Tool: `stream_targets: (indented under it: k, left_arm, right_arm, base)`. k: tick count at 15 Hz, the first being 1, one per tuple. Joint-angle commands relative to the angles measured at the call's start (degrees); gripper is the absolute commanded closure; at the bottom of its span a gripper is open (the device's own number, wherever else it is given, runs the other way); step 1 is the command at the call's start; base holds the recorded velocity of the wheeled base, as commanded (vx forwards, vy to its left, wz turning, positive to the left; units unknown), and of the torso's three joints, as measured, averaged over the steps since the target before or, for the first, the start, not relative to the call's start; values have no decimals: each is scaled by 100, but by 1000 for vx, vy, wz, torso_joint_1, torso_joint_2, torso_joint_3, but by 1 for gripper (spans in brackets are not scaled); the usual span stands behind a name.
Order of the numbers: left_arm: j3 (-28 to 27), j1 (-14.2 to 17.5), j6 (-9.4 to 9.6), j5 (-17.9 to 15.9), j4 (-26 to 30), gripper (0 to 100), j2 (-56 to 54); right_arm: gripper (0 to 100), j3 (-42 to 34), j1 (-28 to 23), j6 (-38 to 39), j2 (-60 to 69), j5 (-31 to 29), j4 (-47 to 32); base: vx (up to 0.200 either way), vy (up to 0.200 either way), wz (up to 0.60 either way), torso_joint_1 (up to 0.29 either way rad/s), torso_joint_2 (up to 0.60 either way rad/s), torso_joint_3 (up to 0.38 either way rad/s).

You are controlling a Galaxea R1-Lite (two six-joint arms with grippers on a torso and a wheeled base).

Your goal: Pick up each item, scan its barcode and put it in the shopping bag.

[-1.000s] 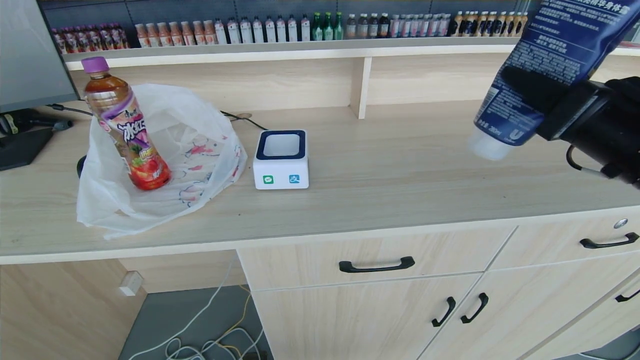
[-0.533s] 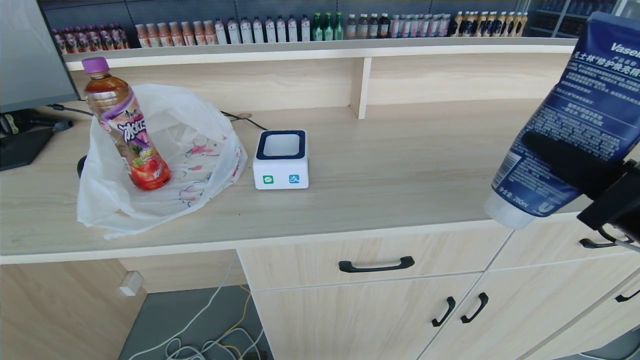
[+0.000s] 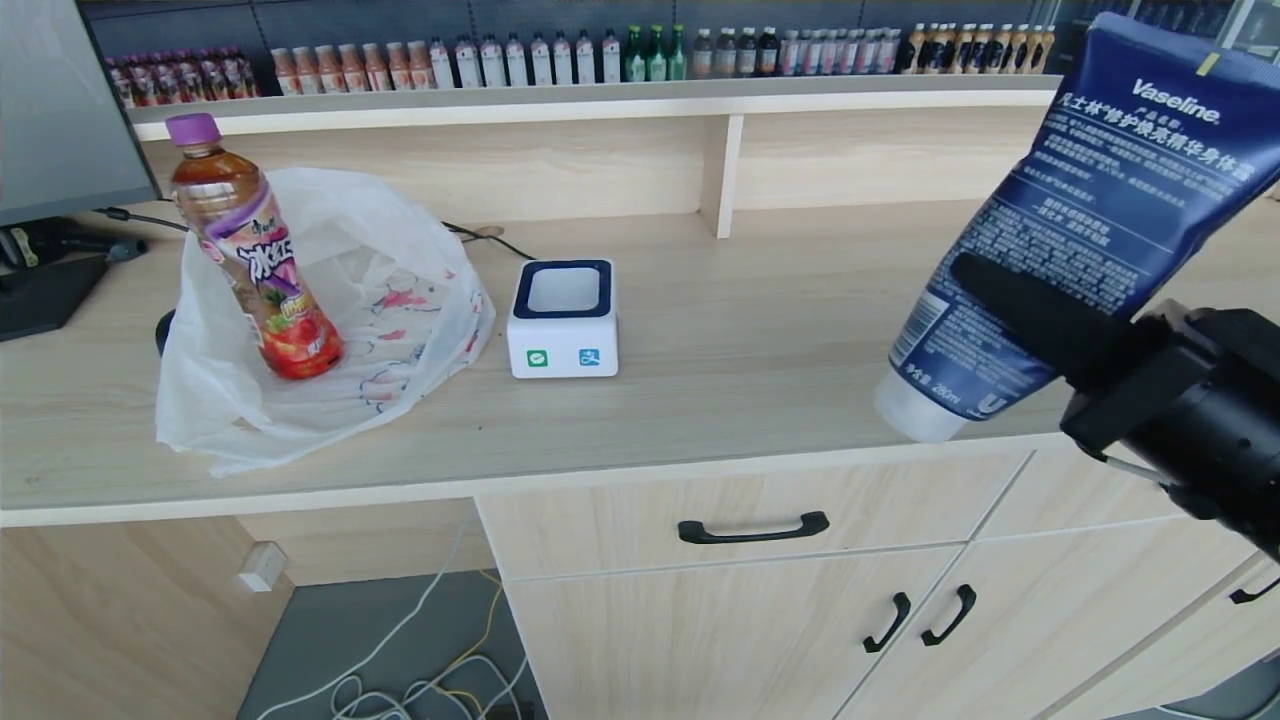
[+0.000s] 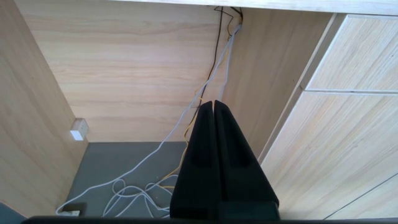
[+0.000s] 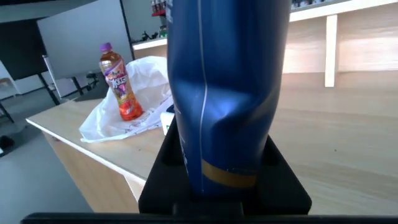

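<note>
Your right pincer is clamped on the blue lotion tube, held tilted and cap-down over the tabletop's front edge. It is well right of the white scanner and the shopping bag. Your left pincer hangs below the tabletop, fingers pressed together on nothing.

Glossy blue plastic tube, thin crinkled plastic bag, matt wood-grain counter

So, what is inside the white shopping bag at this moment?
A purple-capped tea bottle stands tilted in the open shopping bag. The bag's folds hide its bottom, so anything small there cannot be seen. The blue tube is outside, in the right gripper.
</note>
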State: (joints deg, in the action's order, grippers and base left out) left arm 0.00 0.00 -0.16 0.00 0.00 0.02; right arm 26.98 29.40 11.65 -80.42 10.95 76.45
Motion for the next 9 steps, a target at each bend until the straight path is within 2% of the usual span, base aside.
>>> stream_targets:
  k: [1,4,5,7,9]
  left_arm:
    - [0,0,-2,0,0,100,-2]
    - [0,0,-2,0,0,100,-2]
    - [0,0,-2,0,0,100,-2]
    - [0,0,-2,0,0,100,-2]
    - [0,0,-2,0,0,100,-2]
  right_arm:
    - [100,229,22,276,-1318,637,828]
    - [100,352,22,707,-1432,1401,933]
    - [100,370,22,926,-1424,1823,1100]
    - [100,343,39,1216,-1459,2254,1355]
    - [100,326,145,1427,-1441,2351,1355]
  base:
    - [0,0,0,0,0,0]
    - [0,0,0,0,0,0]
    - [0,0,0,0,0,0]
    - [0,0,0,0,0,0]
    - [0,0,0,0,0,0]
